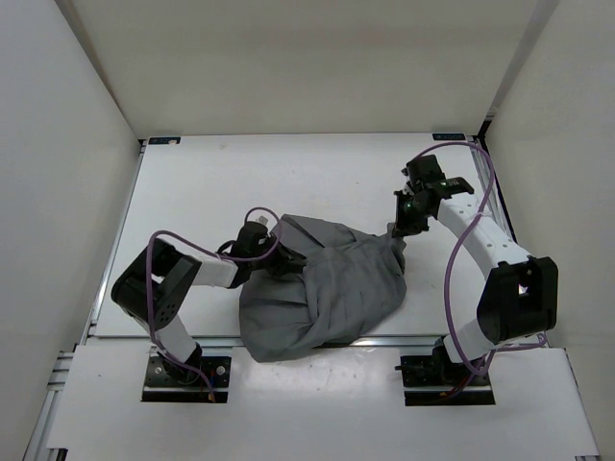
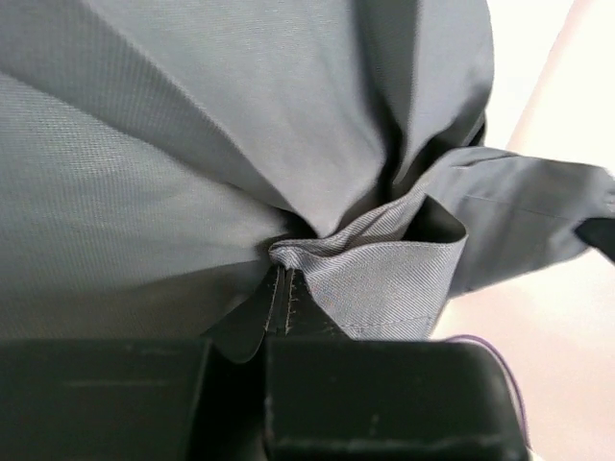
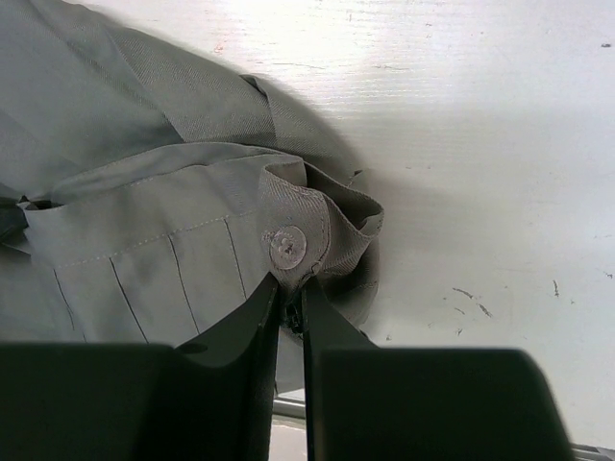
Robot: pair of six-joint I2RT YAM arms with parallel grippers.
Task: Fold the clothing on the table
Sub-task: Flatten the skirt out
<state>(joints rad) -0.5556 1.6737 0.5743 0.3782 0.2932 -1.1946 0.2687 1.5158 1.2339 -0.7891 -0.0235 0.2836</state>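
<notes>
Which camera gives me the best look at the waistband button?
Right wrist: the button sits sharp and close just above the right gripper. Top external shows only the clothing bunched there; left wrist shows folds, no button.

Closed in on three sides by plain white panels: back wall [image 1: 307, 58], left wall [image 1: 58, 192], right wall [image 1: 567, 144]. Lit softly and evenly, shadows faint. Along the near edge, a white board [image 1: 307, 413], with aluminium rails [image 1: 60, 384] exposed at its left corner.
</notes>
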